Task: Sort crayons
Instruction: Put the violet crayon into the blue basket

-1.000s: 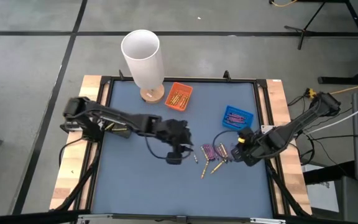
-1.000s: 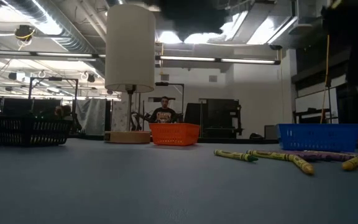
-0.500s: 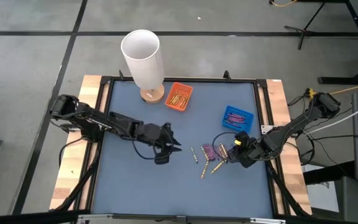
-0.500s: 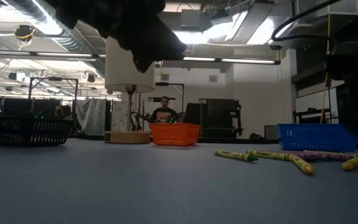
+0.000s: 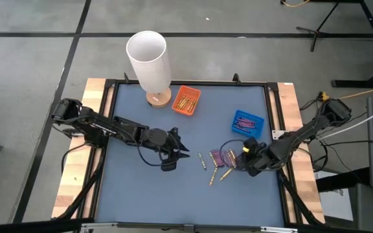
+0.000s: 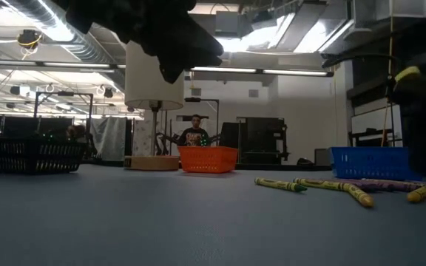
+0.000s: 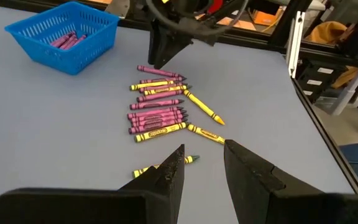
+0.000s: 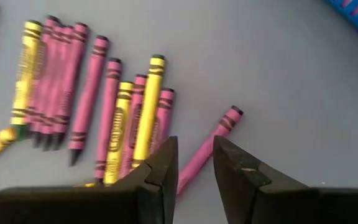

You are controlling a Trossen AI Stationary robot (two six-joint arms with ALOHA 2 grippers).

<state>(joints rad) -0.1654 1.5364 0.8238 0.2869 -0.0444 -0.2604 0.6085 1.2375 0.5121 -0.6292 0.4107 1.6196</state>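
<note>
- Right gripper [image 8: 191,163]: fingers parted narrowly, empty, low above the crayons [image 8: 114,121], one purple crayon [image 8: 207,149] lying between the tips.
- Left gripper [image 7: 202,163]: narrow gap, empty, crayons just ahead.
- Farther off: blue basket [image 5: 247,122] and orange basket [image 5: 186,100], crayons inside both.

- High view: straight down over the whole table [image 5: 141,194] and both arms
- Low view: at tabletop level, facing across to the room behind
- Left wrist view: angled down, sharing the loose crayons [image 7: 157,112] with the high view
- Right wrist view: very close above those crayons [image 8: 104,112]
</note>
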